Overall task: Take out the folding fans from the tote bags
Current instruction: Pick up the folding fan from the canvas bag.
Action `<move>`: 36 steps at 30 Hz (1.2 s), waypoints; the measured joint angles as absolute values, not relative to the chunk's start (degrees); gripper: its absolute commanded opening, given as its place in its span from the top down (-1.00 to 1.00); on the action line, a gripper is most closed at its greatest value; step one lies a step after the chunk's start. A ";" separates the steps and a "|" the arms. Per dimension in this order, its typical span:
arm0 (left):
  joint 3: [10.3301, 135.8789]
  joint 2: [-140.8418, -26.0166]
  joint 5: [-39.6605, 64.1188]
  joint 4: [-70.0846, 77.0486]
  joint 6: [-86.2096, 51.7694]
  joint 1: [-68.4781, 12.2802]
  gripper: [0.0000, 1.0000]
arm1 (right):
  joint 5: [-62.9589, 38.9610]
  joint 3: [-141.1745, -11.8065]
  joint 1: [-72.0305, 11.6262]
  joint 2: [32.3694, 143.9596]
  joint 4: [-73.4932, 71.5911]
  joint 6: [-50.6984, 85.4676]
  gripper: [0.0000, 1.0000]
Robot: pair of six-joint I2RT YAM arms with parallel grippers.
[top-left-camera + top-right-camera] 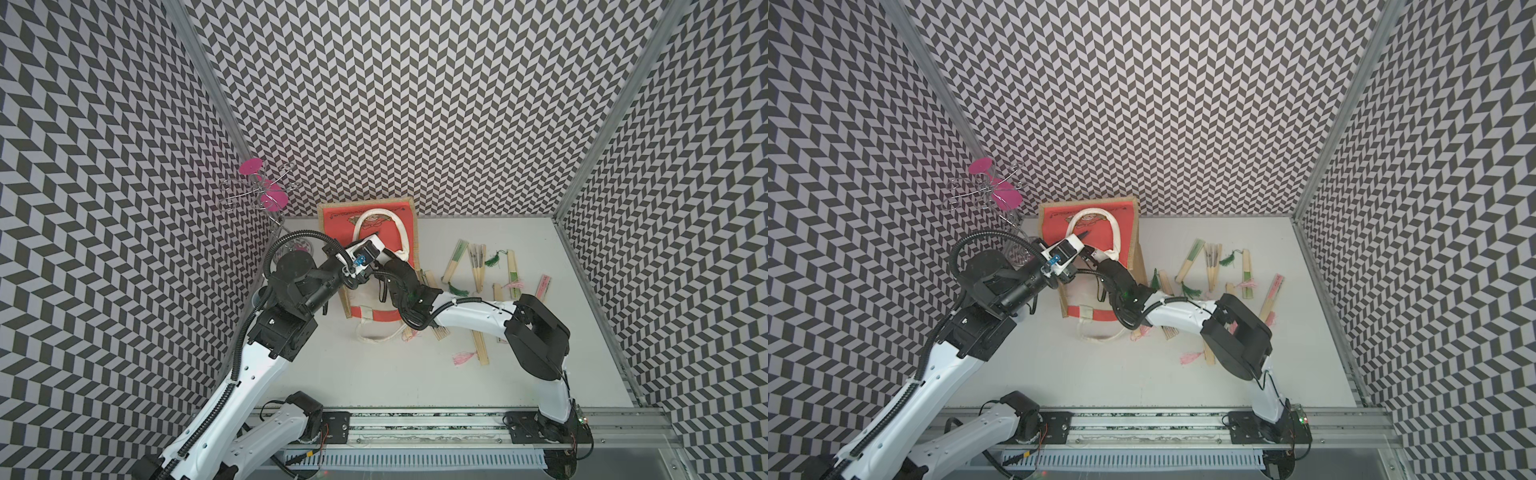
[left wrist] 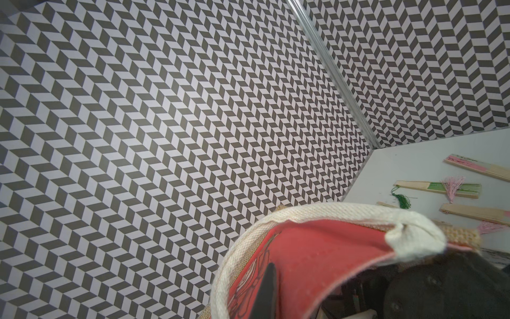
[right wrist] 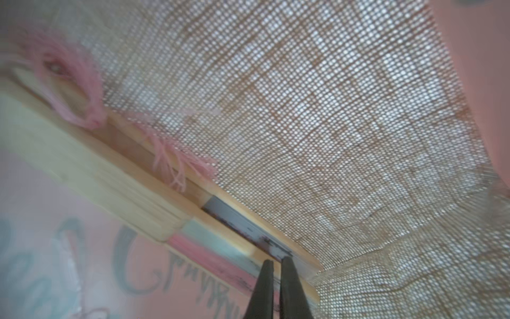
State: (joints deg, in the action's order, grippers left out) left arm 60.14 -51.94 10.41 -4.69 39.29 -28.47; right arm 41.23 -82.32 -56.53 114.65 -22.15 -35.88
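Nearest, both arm bases sit on a metal rail (image 1: 415, 419) at the edge of the smooth white table (image 1: 374, 382). Beyond it, on the table's right half, the folding fans (image 1: 481, 347) already outside lie scattered flat. They are slim closed sticks of pale bamboo with green or pink paper, trailing a fluffy pink tassel (image 1: 463, 357) or a green tassel (image 1: 492, 261), and a few lie partly under the right arm (image 1: 469, 318). That arm bends at a raised elbow and runs low and leftward into the mouth of the tote bag (image 1: 338, 220). This is a boxy bag of coarse tan jute with red-orange panels and cream webbing handles (image 2: 331, 212), set in the far left part of the table near the back wall. Inside it, in the right wrist view, light comes through the open weave, and more fans lie along the wall: a pink-and-teal fan (image 3: 209, 248) and a dark-papered fan (image 3: 242, 226), with pink tassels beside them. The right gripper (image 3: 276, 259) has its fingers drawn to a thin slit on the edge of the dark-papered fan. The left arm (image 1: 266, 365) climbs from the near left and angles over the bag. The left gripper (image 1: 1084, 237) is clamped on the far red panel, with one black finger (image 2: 269, 287) flat against the cloth. In the far left corner stands a wire stand (image 1: 257, 195) with pink discs.
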 measured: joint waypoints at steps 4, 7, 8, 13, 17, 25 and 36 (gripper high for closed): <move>60.16 -52.18 10.79 -4.99 39.48 -28.47 1.00 | 39.42 -82.13 -56.58 114.65 -19.29 -34.50 0.09; 60.82 -52.27 12.78 -6.09 39.83 -28.47 1.00 | 39.03 -82.02 -56.71 114.65 -19.14 -34.98 -0.06; 61.30 -52.42 13.56 -6.48 39.94 -28.47 1.00 | 38.92 -82.02 -56.77 114.65 -19.27 -35.29 -0.10; 65.58 -54.43 16.25 -10.46 40.51 -28.47 1.00 | 39.42 -82.43 -56.88 114.93 -21.76 -38.61 -0.24; 68.27 -56.21 16.29 -13.26 40.91 -28.49 1.00 | 40.56 -85.82 -56.71 117.58 -24.88 -43.00 -0.33; 71.31 -56.99 18.68 -19.16 41.74 -28.53 1.00 | 42.22 -92.33 -55.31 122.93 -27.46 -49.89 -0.37; 80.25 -58.46 23.77 -31.92 42.87 -31.64 1.00 | 50.48 -92.99 -54.98 123.09 -47.05 -65.60 -0.44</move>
State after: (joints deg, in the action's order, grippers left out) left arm 80.25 -58.46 23.77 -31.92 42.87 -31.64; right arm 50.48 -92.99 -54.98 123.09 -47.05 -65.60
